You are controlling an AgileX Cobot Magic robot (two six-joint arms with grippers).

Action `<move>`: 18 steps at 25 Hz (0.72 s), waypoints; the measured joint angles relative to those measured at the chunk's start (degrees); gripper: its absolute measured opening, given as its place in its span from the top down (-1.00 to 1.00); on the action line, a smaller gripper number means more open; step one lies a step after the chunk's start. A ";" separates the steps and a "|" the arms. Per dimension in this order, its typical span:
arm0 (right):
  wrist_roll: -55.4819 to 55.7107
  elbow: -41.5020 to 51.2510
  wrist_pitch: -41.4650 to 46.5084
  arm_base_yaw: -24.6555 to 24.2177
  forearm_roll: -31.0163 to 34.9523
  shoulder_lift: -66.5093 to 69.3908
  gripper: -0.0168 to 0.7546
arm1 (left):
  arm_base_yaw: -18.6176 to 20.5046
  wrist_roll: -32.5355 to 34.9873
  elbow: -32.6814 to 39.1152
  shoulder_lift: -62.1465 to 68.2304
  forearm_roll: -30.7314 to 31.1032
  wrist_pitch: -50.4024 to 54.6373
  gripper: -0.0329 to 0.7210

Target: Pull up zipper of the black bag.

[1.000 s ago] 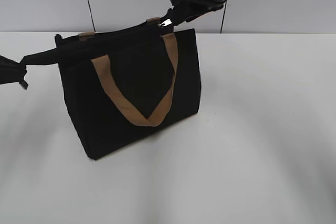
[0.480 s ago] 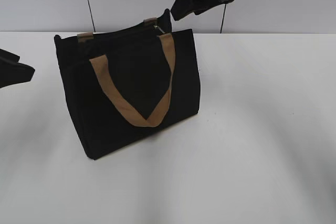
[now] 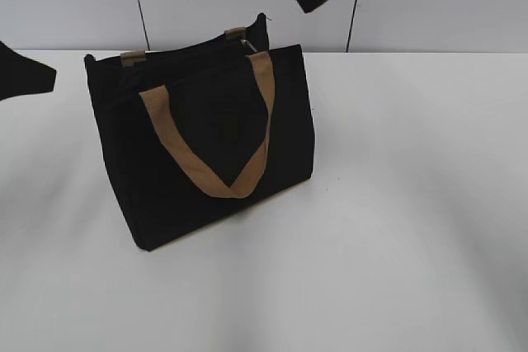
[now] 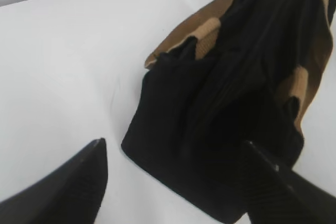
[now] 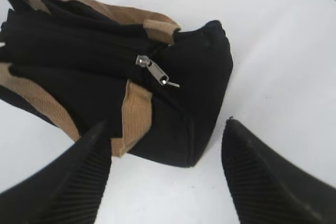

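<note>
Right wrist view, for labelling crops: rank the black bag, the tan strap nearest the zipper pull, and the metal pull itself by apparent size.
1. black bag
2. tan strap
3. metal pull
None look alike in size.

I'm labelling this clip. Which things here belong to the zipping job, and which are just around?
Job:
black bag
zipper, silvery pull near the bag's end
left gripper, open
right gripper, open

Just around:
white table
tan strap handles

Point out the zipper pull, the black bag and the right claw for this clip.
zipper pull [image 5: 153, 71]: right wrist view, on the silvery metal tab.
black bag [image 3: 214, 133]: exterior view, on the front panel between the strap legs.
right claw [image 5: 165, 174]: right wrist view, midway between its open fingertips.
</note>
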 joint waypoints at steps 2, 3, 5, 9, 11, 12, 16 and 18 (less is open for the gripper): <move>0.09 0.00 2.20 0.00 -3.09 -1.52 -0.34 | 0.00 -7.32 -2.37 0.00 4.92 0.16 -0.63; 0.50 0.00 3.35 0.00 -5.26 -2.29 -0.34 | 0.00 -11.64 -3.77 0.00 8.57 0.42 -0.61; 2.52 0.00 5.54 0.00 -10.37 -3.81 -0.34 | 0.00 -20.22 -6.60 0.00 17.65 1.45 -0.55; 8.85 0.00 9.13 0.00 -19.86 -6.39 -0.34 | 0.00 -39.45 -12.66 0.00 36.17 7.52 -0.49; 12.57 0.00 10.42 0.00 -23.97 -7.70 -0.34 | 0.00 -47.90 -15.31 0.00 45.17 11.89 -0.48; 14.62 0.00 11.14 -0.11 -25.36 -8.35 -0.34 | 0.00 -50.98 -16.67 0.00 49.14 13.80 -0.47; 18.50 0.00 12.36 -3.04 -27.78 -11.05 -0.34 | 0.00 -61.04 -21.45 0.00 60.07 22.65 -0.41; 19.24 0.00 12.50 -5.59 -27.85 -12.42 -0.34 | 0.00 -63.37 -22.82 -0.33 63.51 25.71 -0.40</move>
